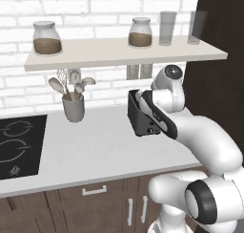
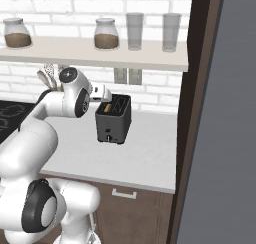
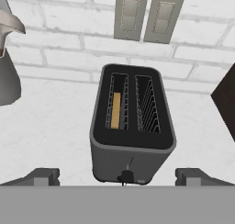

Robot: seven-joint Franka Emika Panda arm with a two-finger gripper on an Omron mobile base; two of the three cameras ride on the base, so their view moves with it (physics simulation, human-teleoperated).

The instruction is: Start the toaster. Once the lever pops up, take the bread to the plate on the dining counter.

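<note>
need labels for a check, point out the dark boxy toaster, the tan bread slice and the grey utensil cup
dark boxy toaster [image 3: 131, 161], hand view, front wall
tan bread slice [image 3: 116, 110], hand view, top edge in slot
grey utensil cup [image 1: 74, 108], left base view, side wall

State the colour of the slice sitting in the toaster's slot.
Tan-brown bread in the dark grey toaster; clearest in the hand view.

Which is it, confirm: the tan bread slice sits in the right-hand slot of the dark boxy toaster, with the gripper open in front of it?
Wrong slot. In the hand view the tan bread slice sits in the left-hand slot of the dark boxy toaster; the right-hand slot is empty. The gripper is indeed open in front of it.
</note>
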